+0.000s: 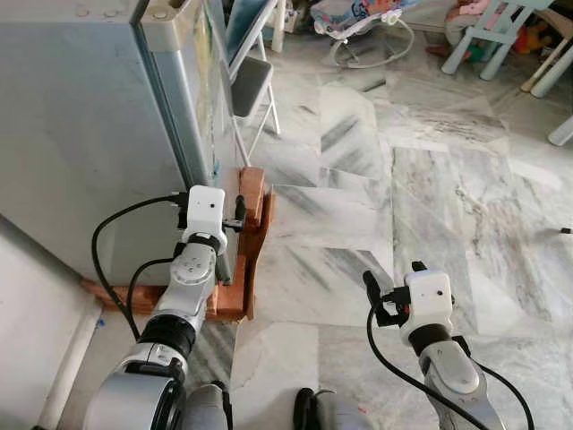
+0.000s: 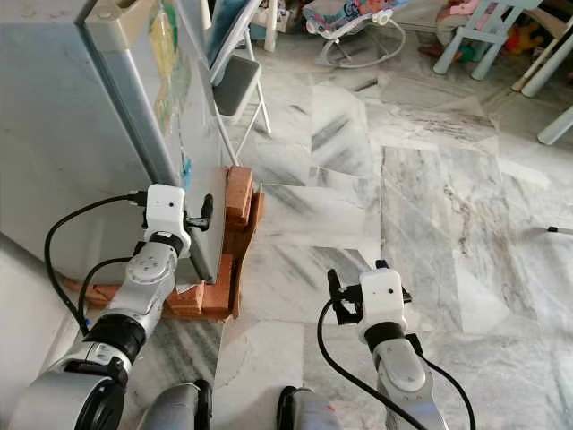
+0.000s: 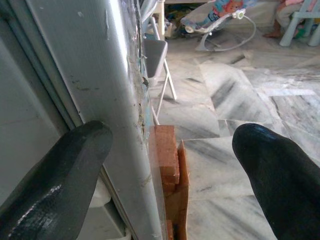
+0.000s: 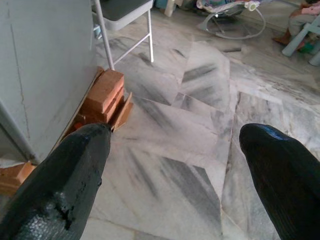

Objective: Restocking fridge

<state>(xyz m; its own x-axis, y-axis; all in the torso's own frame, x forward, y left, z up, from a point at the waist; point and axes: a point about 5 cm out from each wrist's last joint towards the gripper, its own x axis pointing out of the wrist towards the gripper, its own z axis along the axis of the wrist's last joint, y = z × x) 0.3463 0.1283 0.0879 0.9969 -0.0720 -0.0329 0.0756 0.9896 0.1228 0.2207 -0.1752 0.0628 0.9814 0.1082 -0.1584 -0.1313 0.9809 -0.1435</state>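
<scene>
Fridge (image 1: 81,134) stands at the robot's left, grey, raised on bricks (image 1: 253,193) and a wooden base; door looks shut, its front edge facing the marble floor (image 1: 430,197). Left gripper (image 3: 165,170) is up at the lower part of the door's front edge, fingers spread wide, one finger (image 3: 55,175) on the side-panel side and the other out past the door face, nothing held. In the wrist view the edge sits between the fingers, but contact cannot be told. Right gripper (image 4: 175,170) hangs low over bare floor, well apart from the fridge, fingers wide open and empty. No stock items to load can be made out. Step in hand reads as opening the door. To do it well, probably: get one fingertip behind the door lip rather than pinching the whole corner, hook on the seam, then pull outward along the door's swing, not straight back. Keep the wrist cable (image 1: 116,233) off the corner. Risk: the fridge on loose bricks may rock if yanked; pull slowly. Folding chair (image 1: 251,81) just behind the fridge may limit the swing.
</scene>
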